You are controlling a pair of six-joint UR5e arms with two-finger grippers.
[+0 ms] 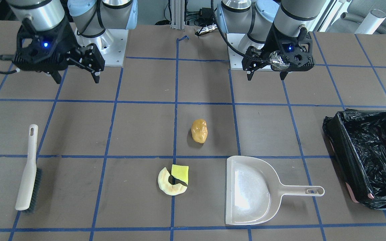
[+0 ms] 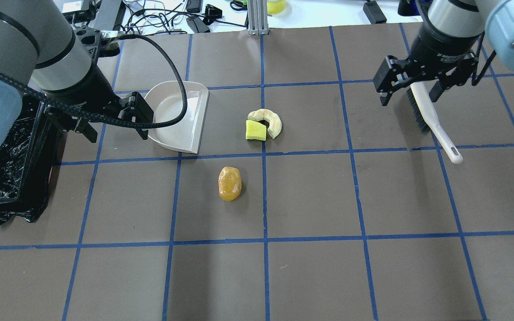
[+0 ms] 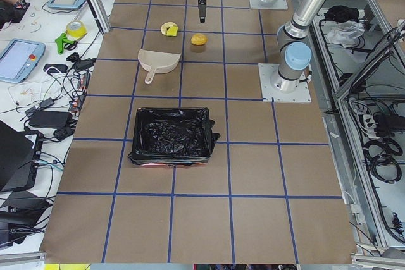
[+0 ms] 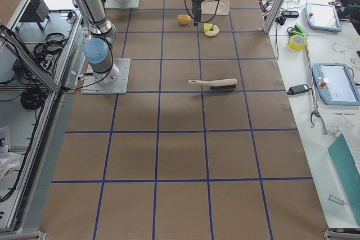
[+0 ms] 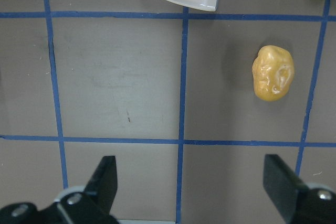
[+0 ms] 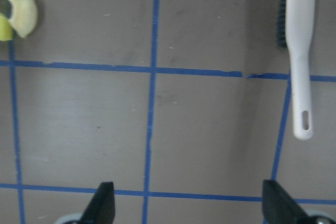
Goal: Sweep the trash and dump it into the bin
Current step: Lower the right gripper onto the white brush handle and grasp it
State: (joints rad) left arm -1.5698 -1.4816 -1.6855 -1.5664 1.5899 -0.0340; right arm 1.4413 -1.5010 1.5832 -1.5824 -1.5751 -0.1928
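Left pincer [image 2: 118, 136] hangs open and empty beside the dustpan [image 2: 167, 120], with the bin [image 1: 347, 157] on its outer side. Right pincer [image 2: 408, 99], also open, hovers above the brush [image 2: 431, 120]. Each seems poised for its tool. Between them lie the potato-shaped lump [image 2: 230, 183], crescent slice [image 2: 271, 121] and sponge block [image 2: 255, 130].

No text, label, brand or number can be read anywhere.

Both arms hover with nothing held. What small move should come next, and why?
Probably lower the right gripper toward the white brush with dark bristles, which lies on its side of the table. Its jaws and those of the left gripper are open and empty, and the orange-brown lump, pale yellow crescent slice and yellow-green sponge block lie loose outside the beige plastic dustpan.
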